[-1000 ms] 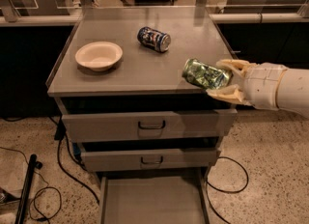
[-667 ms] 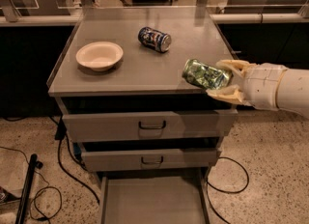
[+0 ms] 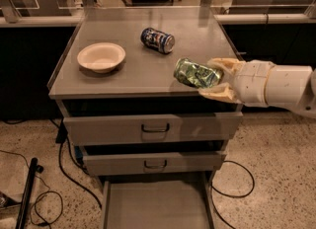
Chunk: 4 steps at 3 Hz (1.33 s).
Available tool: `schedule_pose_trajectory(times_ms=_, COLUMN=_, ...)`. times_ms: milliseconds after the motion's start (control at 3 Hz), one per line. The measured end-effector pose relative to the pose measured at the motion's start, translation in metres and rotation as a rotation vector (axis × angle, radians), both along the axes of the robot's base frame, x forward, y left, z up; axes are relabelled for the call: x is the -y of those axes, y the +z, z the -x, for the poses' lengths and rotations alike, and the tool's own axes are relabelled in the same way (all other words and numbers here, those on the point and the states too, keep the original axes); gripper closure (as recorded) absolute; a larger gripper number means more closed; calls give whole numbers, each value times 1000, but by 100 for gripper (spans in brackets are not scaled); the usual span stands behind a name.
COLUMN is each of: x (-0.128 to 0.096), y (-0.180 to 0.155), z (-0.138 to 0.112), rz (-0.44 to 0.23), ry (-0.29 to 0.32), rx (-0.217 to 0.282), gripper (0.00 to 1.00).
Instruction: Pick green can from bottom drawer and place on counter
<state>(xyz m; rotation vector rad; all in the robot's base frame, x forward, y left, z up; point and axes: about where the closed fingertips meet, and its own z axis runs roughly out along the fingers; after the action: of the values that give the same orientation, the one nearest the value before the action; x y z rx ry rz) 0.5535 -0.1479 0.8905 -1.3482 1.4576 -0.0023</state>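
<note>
the robot's cream two-finger gripper (image 3: 213, 79), clamped on the small dented shiny green can (image 3: 192, 73), hovers at the front right edge of the flat grey counter (image 3: 148, 72); carrying it further inward before release looks wise.

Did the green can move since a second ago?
Yes, a little. The green can, held by the gripper, has slid left, farther over the counter, nearer the white bowl, which stayed put.
</note>
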Motion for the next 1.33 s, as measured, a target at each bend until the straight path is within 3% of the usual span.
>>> schedule_pose_trajectory(times_ms=333, x=-18, y=14, z=-18, rz=22, ry=7, rx=7, gripper=100)
schedule_pose_trajectory(times_ms=667, x=-35, y=37, z=-52, rz=73, ry=0, rx=22, gripper=100)
schedule_pose_trajectory(times_ms=1000, x=-38, y=38, z=-79, rz=76, ry=-28, rx=13, gripper=100)
schedule_pose_trajectory(times_ms=1333, x=-27, y=25, z=-104, rz=17, ry=-80, rx=-33, gripper=100)
